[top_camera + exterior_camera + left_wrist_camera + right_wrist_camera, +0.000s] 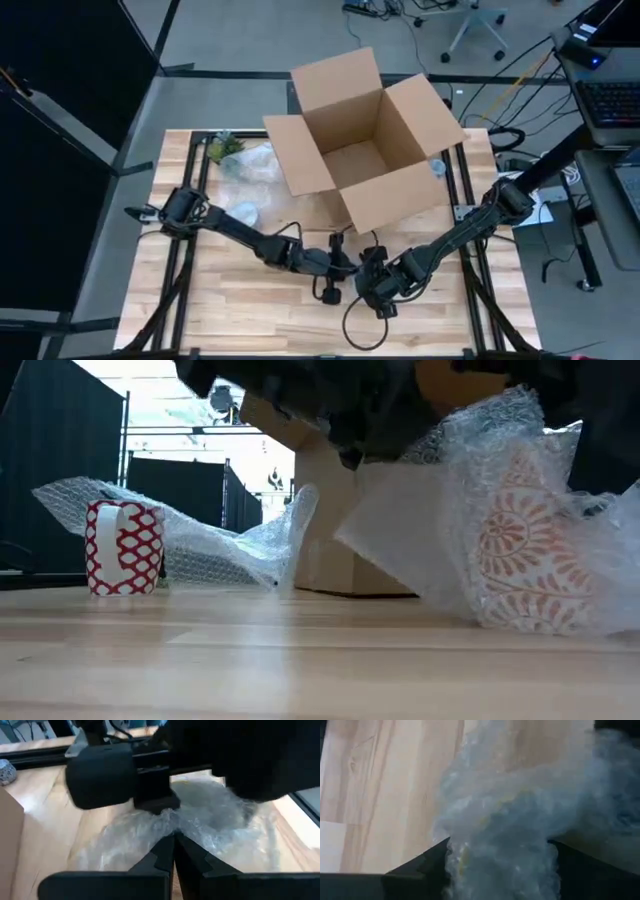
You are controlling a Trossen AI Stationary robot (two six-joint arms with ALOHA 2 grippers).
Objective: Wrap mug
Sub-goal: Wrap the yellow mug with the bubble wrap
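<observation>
1. Both arms brought together at the near middle of the wooden counter (250, 300), in front of the open cardboard box (360, 140).
2. Left gripper (174, 851) clenched, fingers pressed together against a fold of bubble wrap (200, 820).
3. Right gripper (500, 865) grasping the bundle, fingers spread on either side of the wrap (505, 820).
4. Orange-patterned mug (525, 550) inside that bubble wrap, resting on the counter under the two grippers.
5. Second mug (124, 547), red and white, upright and unwrapped, well apart, beside more loose wrap (200, 530).
</observation>
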